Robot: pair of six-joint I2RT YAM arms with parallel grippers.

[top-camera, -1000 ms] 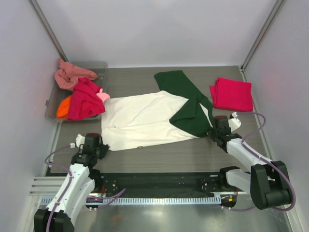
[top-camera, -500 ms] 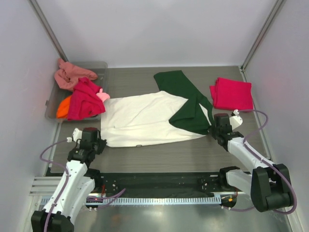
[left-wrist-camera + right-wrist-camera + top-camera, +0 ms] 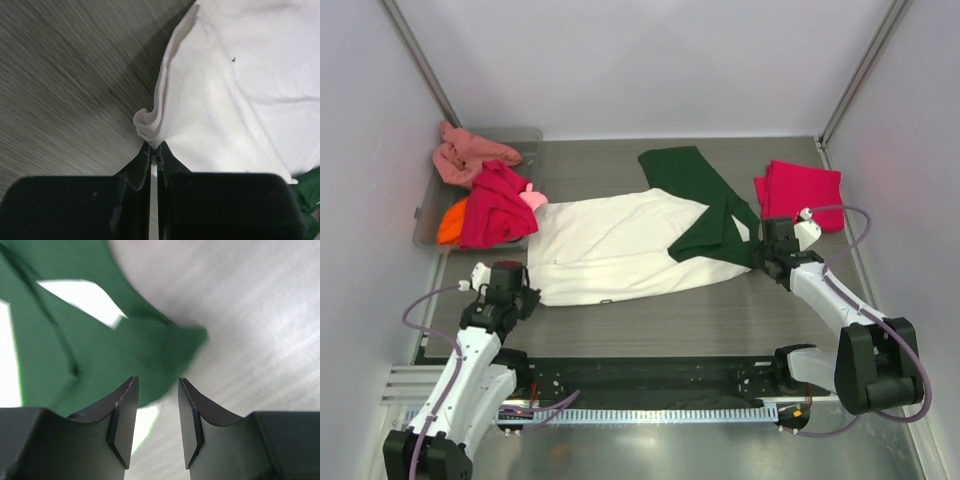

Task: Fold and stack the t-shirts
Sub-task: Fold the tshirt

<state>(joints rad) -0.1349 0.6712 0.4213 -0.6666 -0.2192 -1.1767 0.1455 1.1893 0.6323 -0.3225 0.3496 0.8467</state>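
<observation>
1. Top view: the cream-white t-shirt (image 3: 620, 250) lies flat mid-counter (image 3: 650, 322), and the folded crimson t-shirt (image 3: 802, 195) sits far right. Since a second ago, the right end effector (image 3: 763, 258) has shifted farther and parted.
2. Left wrist view: the left end effector (image 3: 154, 148) is clamped on the near-left hem corner (image 3: 147, 122). We hold this pinch firmly.
3. Right wrist view: the jaws stand apart at the green sleeve (image 3: 100, 350), gripping nothing. We seat cloth deep before closing, then lift both ends together.
</observation>
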